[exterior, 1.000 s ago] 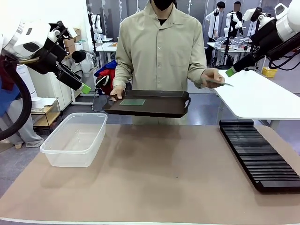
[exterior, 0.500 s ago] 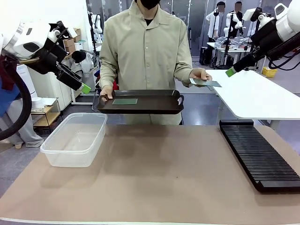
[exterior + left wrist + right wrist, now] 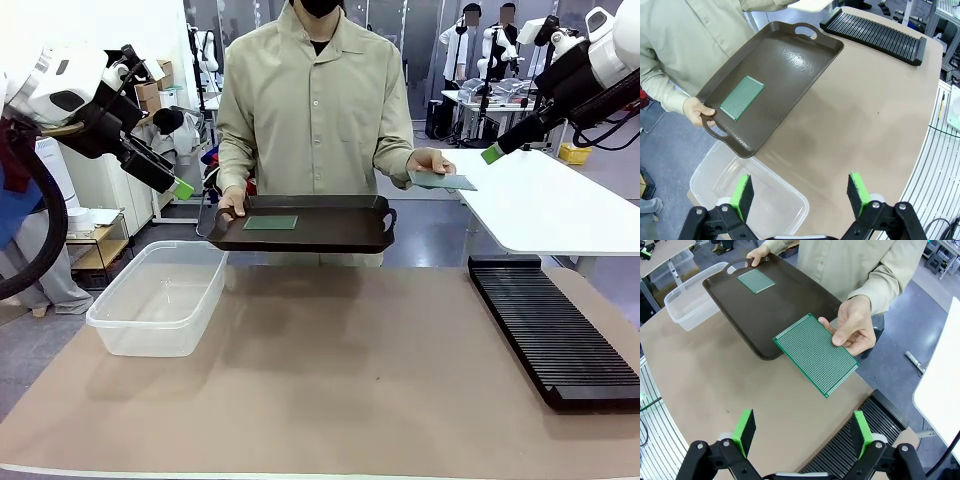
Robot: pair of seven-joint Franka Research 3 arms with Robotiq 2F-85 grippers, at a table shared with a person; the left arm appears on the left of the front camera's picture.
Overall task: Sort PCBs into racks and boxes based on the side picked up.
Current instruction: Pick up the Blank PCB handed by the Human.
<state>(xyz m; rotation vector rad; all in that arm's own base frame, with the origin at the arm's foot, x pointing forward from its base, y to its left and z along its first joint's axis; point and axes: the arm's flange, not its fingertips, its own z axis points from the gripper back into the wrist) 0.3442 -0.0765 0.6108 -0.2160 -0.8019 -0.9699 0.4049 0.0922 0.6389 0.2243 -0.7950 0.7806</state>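
A person holds a dark brown tray by one handle over the table's far edge. One green PCB lies flat on that tray, also seen as the PCB and the PCB. The person's other hand holds out a second PCB, level in the air, seen as the PCB in the front view. My left gripper is open, raised above the clear box. My right gripper is open, high over the black rack, above and apart from the held PCB.
The clear box sits at the table's left, the slotted rack at its right. A white table stands behind the rack. The brown tabletop lies between box and rack.
The person has shifted left with the tray and lowered it a little. The hand with the second PCB drew in from the right. Both arms stayed still.
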